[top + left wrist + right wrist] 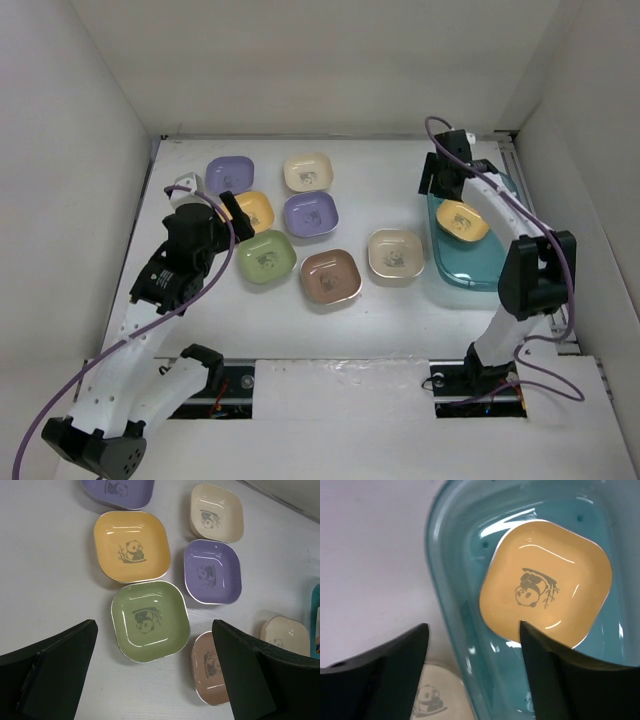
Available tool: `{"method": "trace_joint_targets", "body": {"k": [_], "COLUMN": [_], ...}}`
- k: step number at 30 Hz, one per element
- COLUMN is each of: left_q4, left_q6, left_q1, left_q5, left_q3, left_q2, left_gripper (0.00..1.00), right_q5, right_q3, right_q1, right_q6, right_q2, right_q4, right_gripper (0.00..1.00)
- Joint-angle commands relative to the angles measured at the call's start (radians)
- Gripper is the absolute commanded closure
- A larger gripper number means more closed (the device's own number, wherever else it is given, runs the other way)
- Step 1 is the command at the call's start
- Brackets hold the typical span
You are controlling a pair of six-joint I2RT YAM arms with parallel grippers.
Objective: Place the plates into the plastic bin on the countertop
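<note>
Jaws spread wide on left gripper (153, 630), empty, poised above green rounded-square plastic plate (150, 621). Near that plate on flat white countertop (45, 580): yellow-orange plastic plate (131, 546) touching it, purple plate (211, 571), second purple plate (117, 491), cream plate (216, 513), brown plate (210, 667), second cream plate (282, 636).

Jaws less wide on right gripper (473, 627), gripping nothing, over edge of translucent teal-blue plastic bin (445, 580). Inside bin, flat on its floor: second yellow-orange plate (545, 585), panda print at centre. Bin at right side of countertop, just beside second cream plate.
</note>
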Motion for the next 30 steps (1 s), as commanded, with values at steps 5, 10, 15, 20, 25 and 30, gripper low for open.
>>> {"method": "trace_joint_targets", "body": {"k": [5,10,15,20,25,30], "left_q4": [0.032,0.032,0.032,0.032,0.032,0.032], "left_q6": [0.015,0.015,0.015,0.015,0.015,0.015], "left_q1": [0.002,0.002,0.002,0.002,0.002,0.002], "left_q5": [0.001,0.001,0.001,0.001,0.001,0.001], "left_q3": [0.011,0.011,0.011,0.011,0.011,0.011], "left_q2": [-0.014,-0.005,-0.005,-0.005,-0.005,-0.005], "left_gripper": [0.0,0.0,0.0,0.0,0.0,0.0], "right_q5": [0.055,0.099,0.099,0.064,0.04,0.003], "right_q3": [-0.026,-0.14,-0.263,-0.301,-0.289,-0.28], "right_q1": [0.239,0.388,0.506,0.516,0.507,0.479], "right_q6": [0.065,0.235,0.349,0.383,0.405,0.418], "right_q2": [-0.18,-0.192,-0.183,-0.126,-0.017,0.077], "right_q4": [0.032,0.087,0.184,0.259,0.299,0.312], "right_gripper": [0.03,0.06,0.1,0.13,0.14,0.29]}}
